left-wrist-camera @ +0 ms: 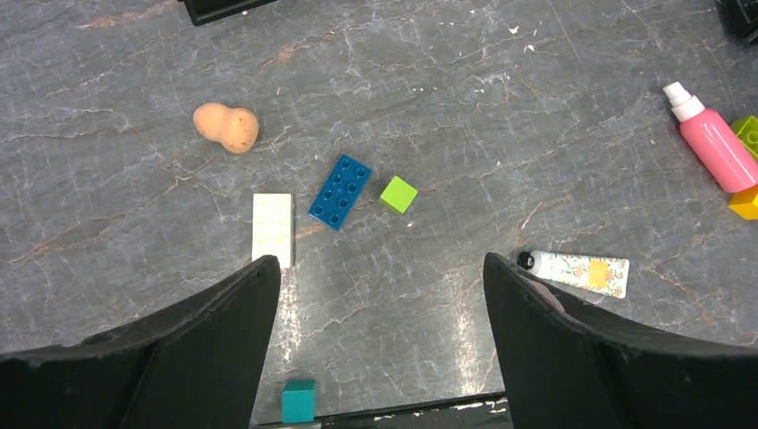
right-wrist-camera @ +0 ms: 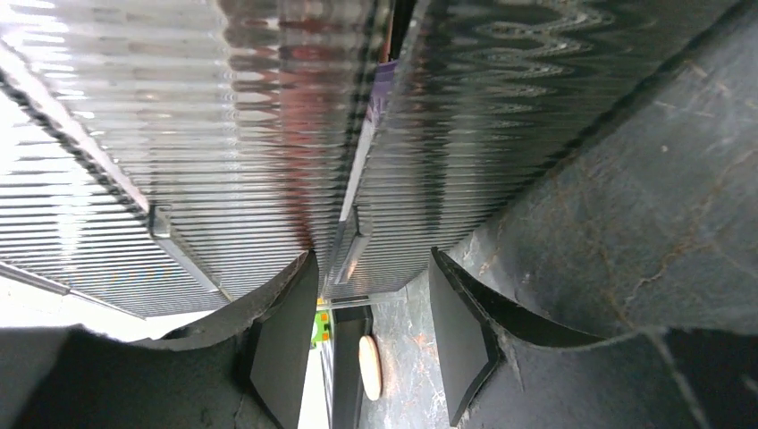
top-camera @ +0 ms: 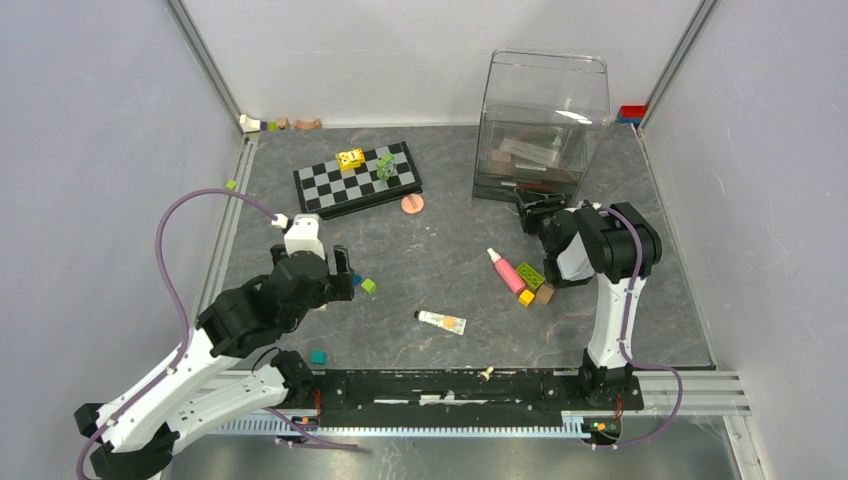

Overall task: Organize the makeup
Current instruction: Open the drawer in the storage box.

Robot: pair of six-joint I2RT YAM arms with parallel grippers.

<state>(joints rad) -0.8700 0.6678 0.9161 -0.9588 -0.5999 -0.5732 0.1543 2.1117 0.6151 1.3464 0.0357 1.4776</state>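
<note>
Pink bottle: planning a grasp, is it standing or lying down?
Lying down: the pink bottle rests lengthwise on the table, white cap pointing toward the back.

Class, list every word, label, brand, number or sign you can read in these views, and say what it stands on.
No text can be read in any view.
The cream tube: floral print only; any lettering is too small to read.
The pink bottle: no label shows.
The chessboard: plain squares, no letters or numbers visible.
</note>
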